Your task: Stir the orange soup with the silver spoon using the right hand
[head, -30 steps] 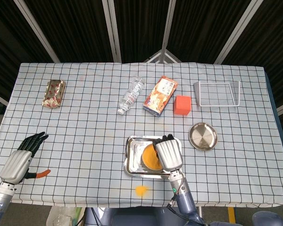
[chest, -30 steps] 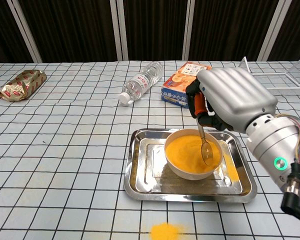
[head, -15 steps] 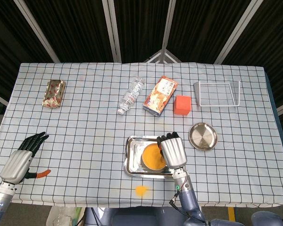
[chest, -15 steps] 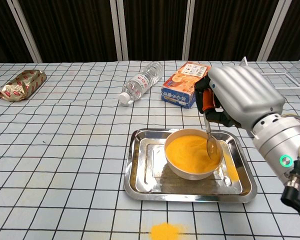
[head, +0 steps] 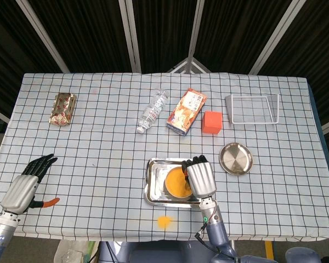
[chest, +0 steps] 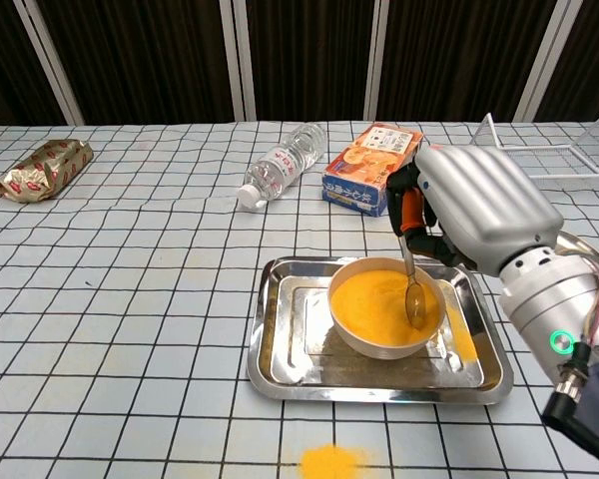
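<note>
Silver spoon [chest: 413, 282] in orange soup [chest: 379, 297], right hand [chest: 474, 205]

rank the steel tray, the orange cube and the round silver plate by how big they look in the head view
1. steel tray, clearly largest.
2. round silver plate.
3. orange cube, smallest, though it lies farther from the camera, so the gap with the plate is less sure.

A clear plastic bottle [head: 152, 112] lies beside an orange carton [head: 186, 111]; a gold snack packet [head: 62, 108] lies far left.
</note>
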Controlling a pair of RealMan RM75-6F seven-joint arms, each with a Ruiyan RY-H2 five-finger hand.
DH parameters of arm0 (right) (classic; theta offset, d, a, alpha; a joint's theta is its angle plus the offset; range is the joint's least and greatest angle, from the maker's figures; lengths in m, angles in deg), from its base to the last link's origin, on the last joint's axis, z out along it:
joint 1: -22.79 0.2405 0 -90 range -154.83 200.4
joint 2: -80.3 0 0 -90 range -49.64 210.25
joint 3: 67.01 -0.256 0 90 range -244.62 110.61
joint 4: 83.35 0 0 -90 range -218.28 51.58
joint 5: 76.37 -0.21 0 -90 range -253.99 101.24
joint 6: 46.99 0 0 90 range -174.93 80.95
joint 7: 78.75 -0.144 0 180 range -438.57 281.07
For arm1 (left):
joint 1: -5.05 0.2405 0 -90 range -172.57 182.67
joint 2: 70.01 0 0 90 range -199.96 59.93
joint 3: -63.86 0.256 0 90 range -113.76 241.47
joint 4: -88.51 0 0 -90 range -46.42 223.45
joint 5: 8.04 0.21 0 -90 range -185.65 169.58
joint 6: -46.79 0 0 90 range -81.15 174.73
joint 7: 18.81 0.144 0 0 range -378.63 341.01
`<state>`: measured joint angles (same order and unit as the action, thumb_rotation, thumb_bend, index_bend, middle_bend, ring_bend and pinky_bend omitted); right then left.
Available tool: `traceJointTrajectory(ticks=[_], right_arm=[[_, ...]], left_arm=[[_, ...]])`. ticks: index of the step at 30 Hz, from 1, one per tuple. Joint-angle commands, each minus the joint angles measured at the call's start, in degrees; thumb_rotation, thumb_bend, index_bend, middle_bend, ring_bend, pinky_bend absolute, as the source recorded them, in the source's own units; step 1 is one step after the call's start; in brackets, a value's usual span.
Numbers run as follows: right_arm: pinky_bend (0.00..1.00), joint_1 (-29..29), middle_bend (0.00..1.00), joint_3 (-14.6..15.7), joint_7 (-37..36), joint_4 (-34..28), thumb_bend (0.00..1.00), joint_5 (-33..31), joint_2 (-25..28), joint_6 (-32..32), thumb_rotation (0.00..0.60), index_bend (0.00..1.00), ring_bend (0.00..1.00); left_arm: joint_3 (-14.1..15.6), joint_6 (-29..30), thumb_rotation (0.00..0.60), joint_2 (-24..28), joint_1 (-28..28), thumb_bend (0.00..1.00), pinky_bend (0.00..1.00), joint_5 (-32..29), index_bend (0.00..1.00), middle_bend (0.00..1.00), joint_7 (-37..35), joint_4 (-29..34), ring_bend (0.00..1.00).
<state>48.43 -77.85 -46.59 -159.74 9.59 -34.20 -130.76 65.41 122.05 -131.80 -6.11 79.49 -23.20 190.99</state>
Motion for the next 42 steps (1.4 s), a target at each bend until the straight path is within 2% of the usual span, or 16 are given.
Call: traceJointTrajectory(ticks=[1,14,23,32,37,42], right_arm=[[0.48,0.6,0.72,-0.8,-1.0,1.7,0.77,0.0,-1.2,0.1,0.6,0.94,0.58],[0.48,3.1,0.73,-3.3,-3.1,6.4,0.77,-1.0,-4.7,1.7,0.6,0.94,0.58],[0.48,4.4,0.73,-4.0,-2.3,5.7,0.77,0.1,-5.1,1.2,0.6,0.94,0.58],[0.48,2.1,0.72,-1.9,-0.5,0.6,0.77,1.0,-1.8,-1.1,0.6,0.94,0.58],[0.48,0.2,0.73,-0.2,-1.0,0.3,0.77,0.4,-0.5,-1.7,0.6,0.94,0.58],[0.48,-0.9,0.73,0.3,-2.4,1.2,0.77,-0.3,0.0,-1.9,0.6,0.95,0.58]], left_arm=[[-0.1,-0.2,0.6,0.1,-0.1,0.02,0.0,-0.2,0.0,0.0,-0.2,0.1,0.0],[-0.2,-0.8,0.6,0.4,-0.3,0.02,0.0,-0.9,0.0,0.0,-0.9,0.4,0.0],[-0.3,-1.0,0.6,0.4,-0.4,0.02,0.0,-1.1,0.0,0.0,-0.8,0.4,0.0],[-0.1,-0.8,0.6,0.3,-0.3,0.02,0.0,-0.9,0.0,0.0,-0.2,0.5,0.0],[-0.1,-0.5,0.6,0.2,-0.1,0.02,0.0,-0.8,0.0,0.0,0.2,0.6,0.0],[-0.1,-0.7,0.6,0.1,-0.2,0.02,0.0,-1.0,0.0,0.0,0.4,0.5,0.0]])
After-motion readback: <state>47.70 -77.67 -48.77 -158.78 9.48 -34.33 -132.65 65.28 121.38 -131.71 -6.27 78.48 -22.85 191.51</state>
